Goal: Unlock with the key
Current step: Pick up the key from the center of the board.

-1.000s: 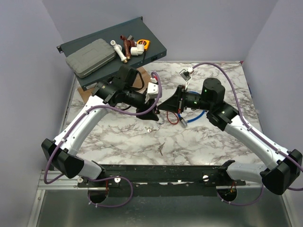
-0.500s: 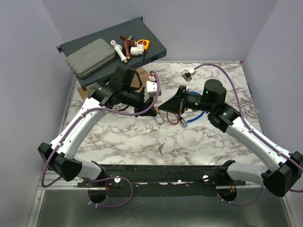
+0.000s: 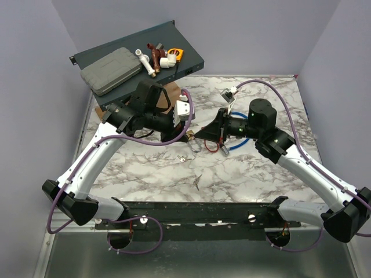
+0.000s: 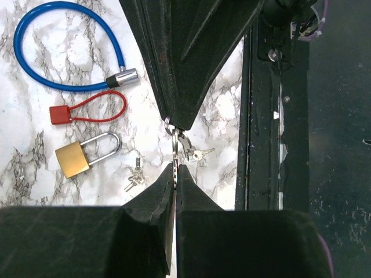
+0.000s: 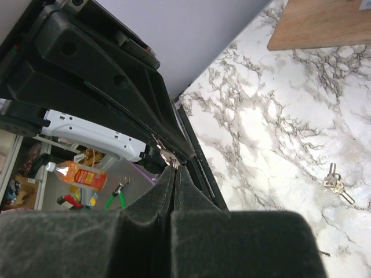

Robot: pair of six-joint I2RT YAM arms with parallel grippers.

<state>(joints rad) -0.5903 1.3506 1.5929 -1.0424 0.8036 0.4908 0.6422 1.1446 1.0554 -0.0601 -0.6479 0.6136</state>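
**Top view.** The left hand (image 3: pixel 189 137) and the right hand (image 3: pixel 198 134) meet tip to tip above the middle of the marble tabletop (image 3: pixel 151 174). A small bunch of loose keys (image 3: pixel 184 157) lies on the surface just in front of them. A single loose key (image 3: pixel 198 182) lies nearer the arm bases. At the far left, a dark flat unit (image 3: pixel 191 58) carries a grey case (image 3: pixel 110 70).

**Left wrist view.** The left hand (image 4: pixel 175 169) has its fingers pressed together on the key (image 4: pixel 174 152). The key appears edge-on as a thin silver strip held clear of the tabletop. Its other end runs into the closed tip of the right hand (image 4: pixel 177 124), which enters from above. A key ring (image 4: pixel 167 123) shows beside that tip, and the single loose key lies on the tabletop below. On the tabletop below:
- a brass padlock (image 4: pixel 72 160) lies flat with its shackle closed, well apart from the key;
- the loose bunch lies just beside the padlock;
- a red cable seal (image 4: pixel 61 114) lies next to the padlock;
- a blue cable lock (image 4: pixel 123 77) lies beyond the seal.

**Right wrist view.** The right hand (image 5: pixel 174 171) is fully narrowed, with no gap between its fingers. The key (image 5: pixel 168 156) juts from its tip towards the left hand's fingers (image 5: pixel 116 110). A wooden board (image 5: pixel 324 23) lies at the far edge.
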